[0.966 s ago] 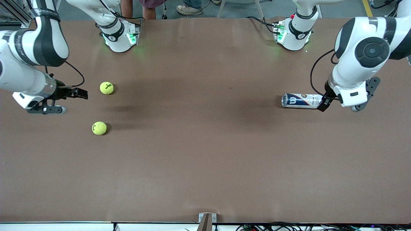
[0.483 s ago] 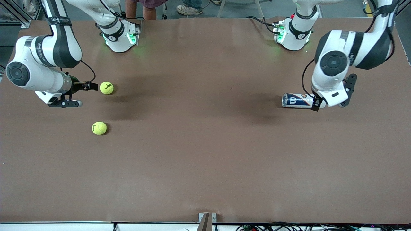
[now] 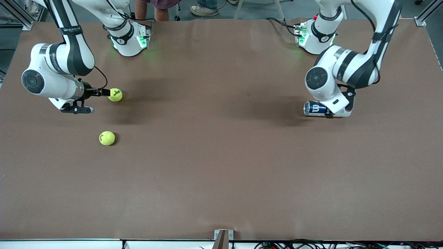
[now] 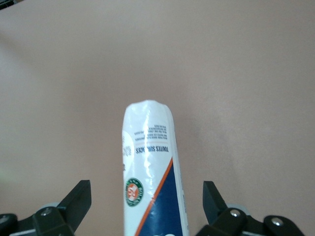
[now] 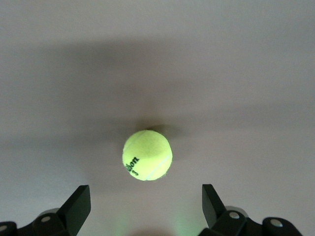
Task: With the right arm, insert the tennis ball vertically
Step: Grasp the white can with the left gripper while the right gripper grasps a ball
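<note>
A yellow tennis ball (image 3: 115, 94) lies on the brown table (image 3: 214, 166) toward the right arm's end. My right gripper (image 3: 104, 92) is still well above the table and open; in the right wrist view the ball (image 5: 147, 155) sits just ahead of the spread fingertips (image 5: 79, 202), apart from them. A blue and white ball can (image 3: 315, 108) lies on its side toward the left arm's end. My left gripper (image 3: 329, 115) is open and hovers over the can (image 4: 151, 172), which lies well below the spread fingertips (image 4: 81, 196) without touching them.
A second tennis ball (image 3: 107, 138) lies nearer to the front camera than the first. The arm bases (image 3: 129, 38) stand along the table's back edge. Bare brown tabletop lies between the balls and the can.
My right gripper has moved in toward the tennis ball. My left hand has swung down over the can, so the can now lies below its open fingers. Balls and can have not moved.
</note>
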Robot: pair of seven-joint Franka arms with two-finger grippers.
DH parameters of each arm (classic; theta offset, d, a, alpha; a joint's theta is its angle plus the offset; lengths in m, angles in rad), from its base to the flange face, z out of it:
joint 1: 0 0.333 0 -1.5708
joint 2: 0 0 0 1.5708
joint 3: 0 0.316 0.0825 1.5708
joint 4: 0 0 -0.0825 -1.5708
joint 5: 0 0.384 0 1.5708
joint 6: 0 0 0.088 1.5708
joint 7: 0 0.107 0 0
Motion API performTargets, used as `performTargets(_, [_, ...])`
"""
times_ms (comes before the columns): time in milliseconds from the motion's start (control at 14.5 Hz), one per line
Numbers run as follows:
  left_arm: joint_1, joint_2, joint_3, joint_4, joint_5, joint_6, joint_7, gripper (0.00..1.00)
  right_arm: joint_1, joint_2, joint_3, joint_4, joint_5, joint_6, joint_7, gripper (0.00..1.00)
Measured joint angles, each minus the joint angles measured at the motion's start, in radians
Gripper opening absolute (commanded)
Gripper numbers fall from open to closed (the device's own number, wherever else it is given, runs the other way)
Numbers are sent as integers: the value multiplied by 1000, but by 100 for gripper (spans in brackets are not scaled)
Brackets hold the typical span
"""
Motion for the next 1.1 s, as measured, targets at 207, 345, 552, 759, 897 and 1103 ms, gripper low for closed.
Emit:
performTargets(207, [-6, 85, -3, -15, 113, 25, -162, 100, -40, 0, -2, -38, 0, 21, -5, 100])
performTargets(345, [-6, 130, -3, -22, 181, 26, -243, 100, -44, 2, -2, -46, 0, 31, -5, 100])
performTargets(552, [-6, 184, -3, -37, 249, 26, -329, 100, -43, 21, 4, -67, 0, 87, -5, 100])
performTargets(759, [-6, 202, -3, -40, 260, 26, -348, 100, -28, 70, 12, -110, 0, 201, -5, 100])
performTargets(897, [-6, 202, -3, -43, 260, 26, -348, 100, -19, 126, 13, -121, 0, 271, -5, 99])
performTargets(1103, [-6, 202, -3, -47, 260, 26, -348, 100, -17, 186, 13, -120, 0, 315, -5, 99])
